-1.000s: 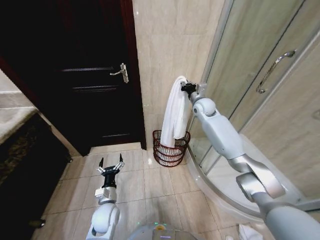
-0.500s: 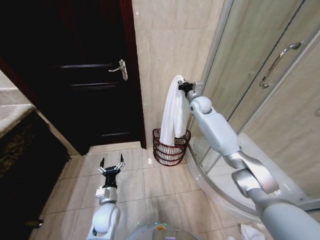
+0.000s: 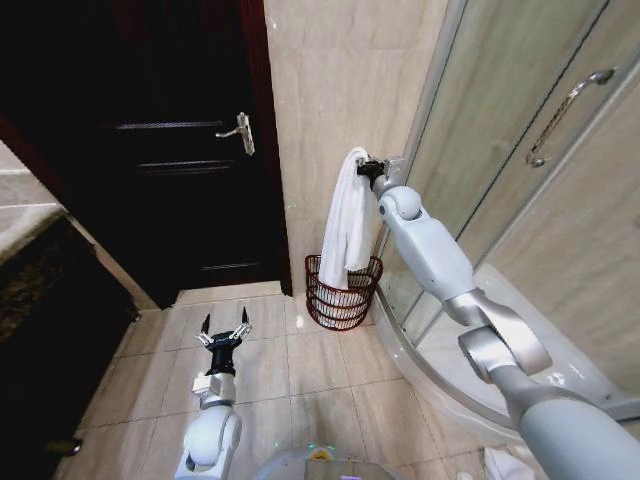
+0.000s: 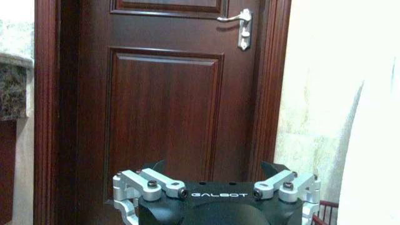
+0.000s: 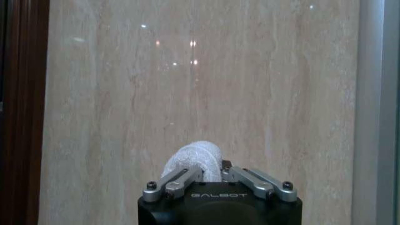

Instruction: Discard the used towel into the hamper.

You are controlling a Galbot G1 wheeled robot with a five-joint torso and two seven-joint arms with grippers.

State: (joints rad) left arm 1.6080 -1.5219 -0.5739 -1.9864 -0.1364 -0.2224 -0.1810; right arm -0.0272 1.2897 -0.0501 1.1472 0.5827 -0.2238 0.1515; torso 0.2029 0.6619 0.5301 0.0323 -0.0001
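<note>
Right gripper [image 3: 368,168] is closed on the white towel [image 3: 347,225], holding it up high by the wall, right above the hamper [image 3: 342,294]. Left gripper [image 3: 223,334] waits open, a little below door-handle height.

The towel [image 3: 348,222] is plain white — no print on it; the hamper [image 3: 342,295] below is dark reddish-brown wire in horizontal rings. The right pincer [image 3: 366,169] is black with silver links, on a pale grey arm; the left pincer [image 3: 224,336] is black and silver too. The door [image 3: 180,150] is deep red-brown with a silver handle [image 3: 240,131] — the wall [image 3: 330,90] and floor [image 3: 300,370] are beige, faintly veined tile.
</note>
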